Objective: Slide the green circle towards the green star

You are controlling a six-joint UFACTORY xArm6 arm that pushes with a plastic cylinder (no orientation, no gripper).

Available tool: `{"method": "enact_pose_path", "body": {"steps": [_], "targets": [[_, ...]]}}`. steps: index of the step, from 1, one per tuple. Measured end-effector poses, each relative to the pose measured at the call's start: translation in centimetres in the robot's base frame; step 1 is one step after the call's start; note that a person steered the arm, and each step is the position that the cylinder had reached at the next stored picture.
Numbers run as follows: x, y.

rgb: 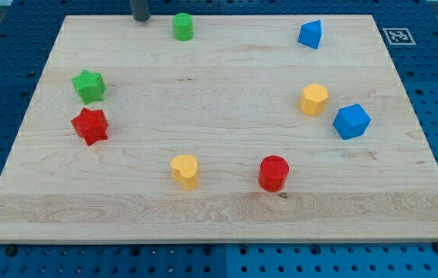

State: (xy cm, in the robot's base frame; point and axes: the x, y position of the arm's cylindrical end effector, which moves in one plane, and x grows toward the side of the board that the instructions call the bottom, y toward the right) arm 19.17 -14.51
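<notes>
No readable words, numbers or brand names anywhere. Only sign-like thing: a small black-and-white square marker [395, 35], fiducial-tag style, sitting on the blue surface just off the wooden board at the view's top right corner. Pattern too small to decode.

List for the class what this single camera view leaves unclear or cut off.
- My tip: the rod is cut off by the view's top edge, so the arm above is unseen; it stands left of the green circle, contact unclear.
- Green star and red star: too close to tell if they touch.
- Fiducial marker: too small to read.
</notes>
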Motion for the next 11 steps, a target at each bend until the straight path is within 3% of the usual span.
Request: {"method": "enact_pose_path", "body": {"steps": [2,4,7,11], "targets": [[0.1,10.7],[2.6,6.6],[7.5,10.2],[8.9,3.3]]}}
